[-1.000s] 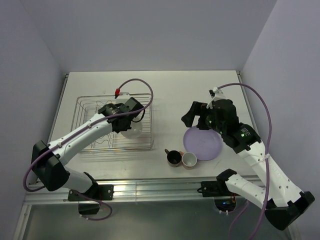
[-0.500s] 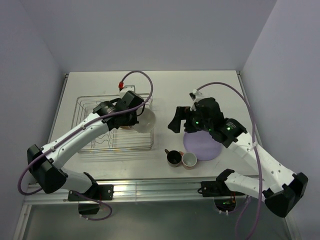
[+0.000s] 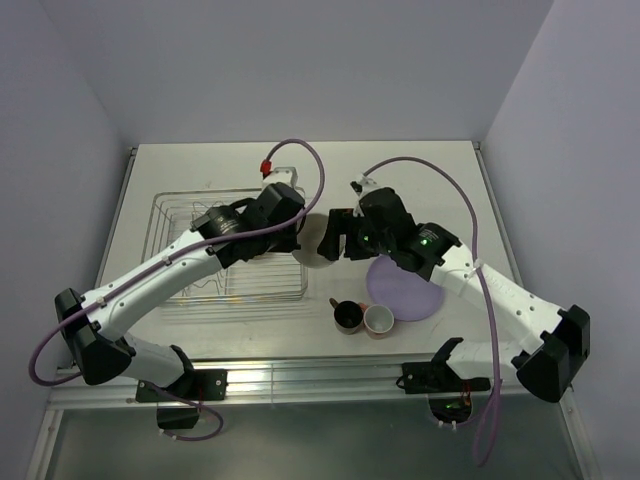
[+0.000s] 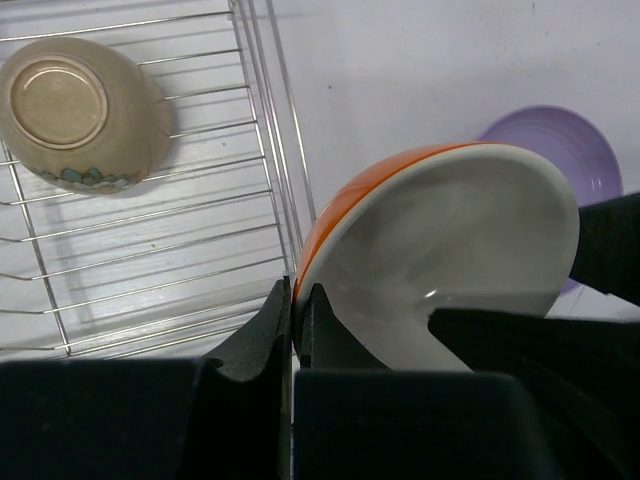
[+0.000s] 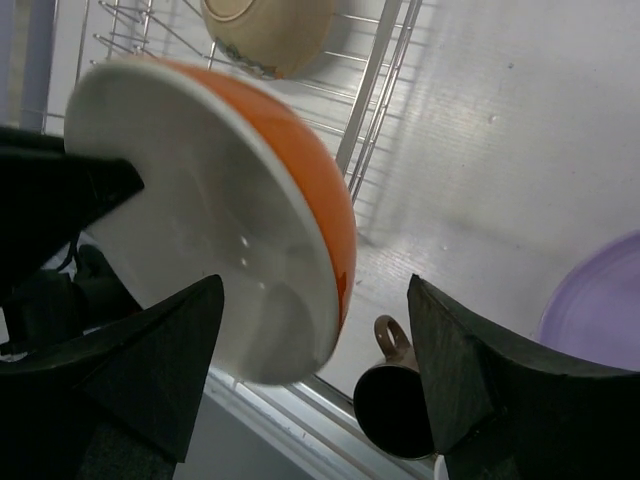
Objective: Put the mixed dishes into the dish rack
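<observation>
My left gripper [image 3: 298, 236] is shut on the rim of the orange bowl [image 3: 313, 246] and holds it on edge in the air, just past the right side of the dish rack [image 3: 170, 250]. The left wrist view shows the jaws pinching the bowl [image 4: 440, 240] at its rim. My right gripper [image 3: 336, 236] is open, its fingers either side of the bowl's lower edge [image 5: 230, 200], not closed on it. The beige bowl [image 4: 75, 115] lies in the rack. The lilac plate [image 3: 405, 290], dark cup [image 3: 348, 315] and pink cup [image 3: 378, 320] sit on the table.
The rack's right wall [image 5: 380, 90] is close beside the held bowl. The dark cup [image 5: 395, 405] is just below my right gripper's fingers. The plate [image 5: 600, 310] lies to the right. Grey walls close in the table.
My left arm carried the orange bowl rightward from over the rack to past its right edge. My right arm swung left from above the plate to meet the bowl, jaws open.
</observation>
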### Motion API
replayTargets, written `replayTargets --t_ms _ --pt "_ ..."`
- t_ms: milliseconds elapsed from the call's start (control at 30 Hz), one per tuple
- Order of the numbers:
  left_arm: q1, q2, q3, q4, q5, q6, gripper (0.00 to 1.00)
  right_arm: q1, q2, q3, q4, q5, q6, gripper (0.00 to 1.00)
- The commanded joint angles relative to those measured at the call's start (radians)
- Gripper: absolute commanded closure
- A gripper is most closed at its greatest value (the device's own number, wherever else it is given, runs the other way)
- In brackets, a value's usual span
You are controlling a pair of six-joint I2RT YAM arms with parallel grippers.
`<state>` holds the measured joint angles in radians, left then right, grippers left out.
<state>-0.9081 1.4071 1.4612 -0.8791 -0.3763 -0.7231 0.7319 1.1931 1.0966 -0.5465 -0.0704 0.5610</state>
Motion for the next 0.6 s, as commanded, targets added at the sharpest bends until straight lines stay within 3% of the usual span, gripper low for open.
replayTargets --t_ms 0,100,133,167,433,467,500,533,567 --pt "-0.034 -0.002 0.051 0.048 0.004 -0.024 1.0 0.006 0.013 0.06 0.046 0.058 0.022 0.2" --pt "-0.057 0.001 0.054 0.046 -0.015 -0.032 1.0 0.006 0.034 0.075 0.046 0.069 0.027 0.41" --pt "-0.06 0.009 0.057 0.036 -0.035 -0.032 1.0 0.006 0.042 0.08 0.043 0.069 0.034 0.76" --pt "-0.066 0.016 0.065 0.026 -0.053 -0.033 1.0 0.006 0.062 0.086 0.037 0.101 0.036 0.97" --pt "-0.158 0.168 0.269 -0.216 -0.363 -0.067 1.0 0.034 0.091 0.088 0.051 0.142 0.045 1.0" --pt "-0.164 0.174 0.289 -0.231 -0.384 -0.065 0.96 0.037 0.1 0.095 0.053 0.144 0.043 1.0" --pt "-0.178 0.177 0.298 -0.236 -0.398 -0.065 0.86 0.038 0.105 0.098 0.056 0.135 0.04 1.0" --pt "-0.187 0.184 0.304 -0.238 -0.414 -0.064 0.6 0.038 0.109 0.098 0.06 0.13 0.043 1.0" --pt "-0.195 0.19 0.332 -0.265 -0.452 -0.078 0.47 0.038 0.112 0.1 0.063 0.127 0.043 1.0"
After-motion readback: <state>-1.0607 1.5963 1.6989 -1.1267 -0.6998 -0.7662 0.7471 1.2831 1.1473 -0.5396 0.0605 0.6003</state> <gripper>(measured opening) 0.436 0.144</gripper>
